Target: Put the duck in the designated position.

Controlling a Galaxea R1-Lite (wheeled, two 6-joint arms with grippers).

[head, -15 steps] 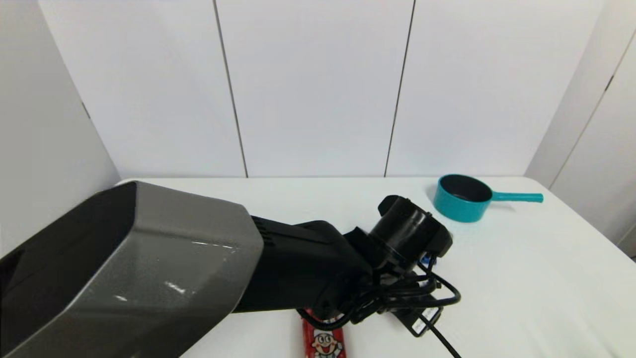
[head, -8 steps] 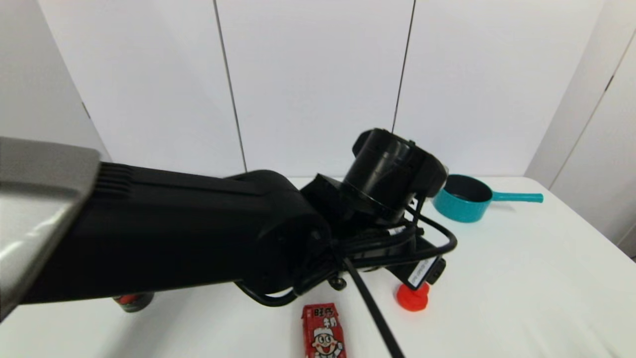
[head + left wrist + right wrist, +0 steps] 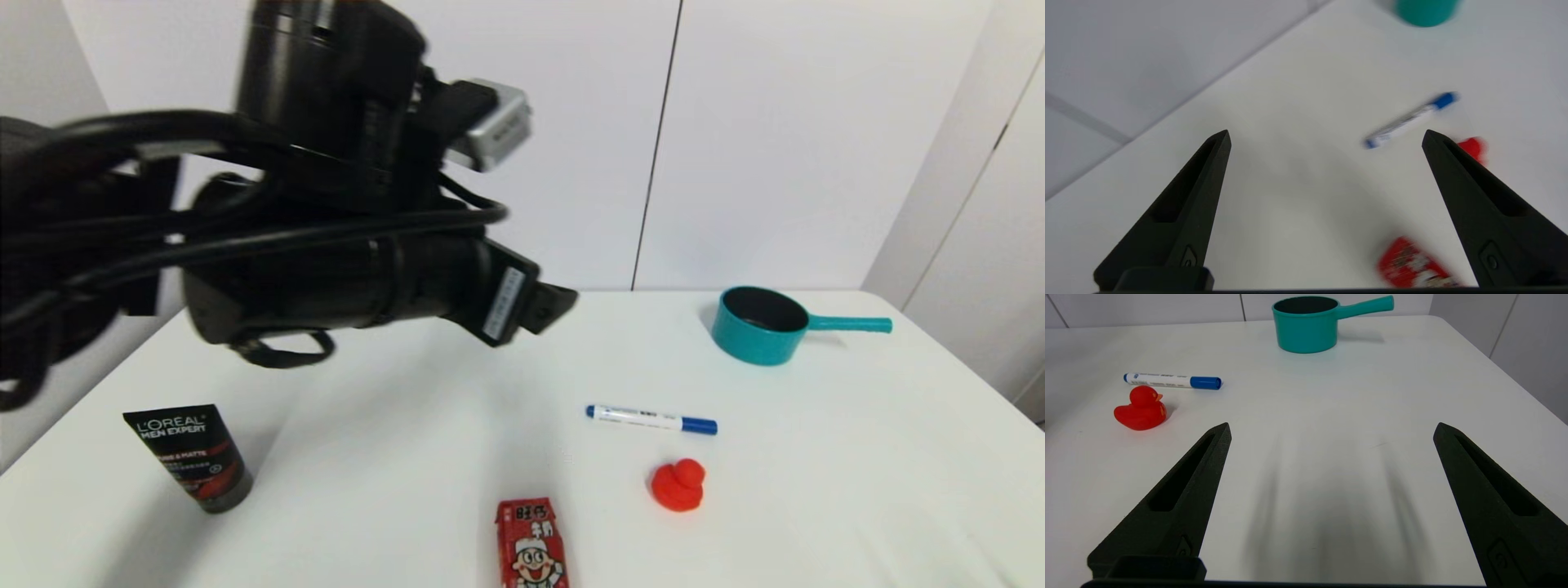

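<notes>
The duck [image 3: 678, 485] sits upright and free on the counter [image 3: 857, 457], just in front of the marker [image 3: 651, 420] and to the right of the milk carton [image 3: 531, 545]. The teal pot [image 3: 759, 325] stands well apart at the far right.

My left jaws [image 3: 1325, 136] are released, spread wide and holding nothing, raised high over the counter's left side. My right jaws [image 3: 1331, 428] are likewise released and empty, low over the right half of the counter, with the duck off to one side of them.

Risks, as I judge them:
- The marker lies just beside the duck. A wide approach could catch it, roll it away or nudge the duck.
- The duck is rounded and likely soft. An off-centre pinch could squeeze it out sideways.
- My left arm fills much of the head view. If it hangs there, it may hide the duck during a grasp.
- The carton is also red and near. Mistaking it for the target is possible.
- No marked placement spot shows. I cannot tell where the duck belongs.
</notes>
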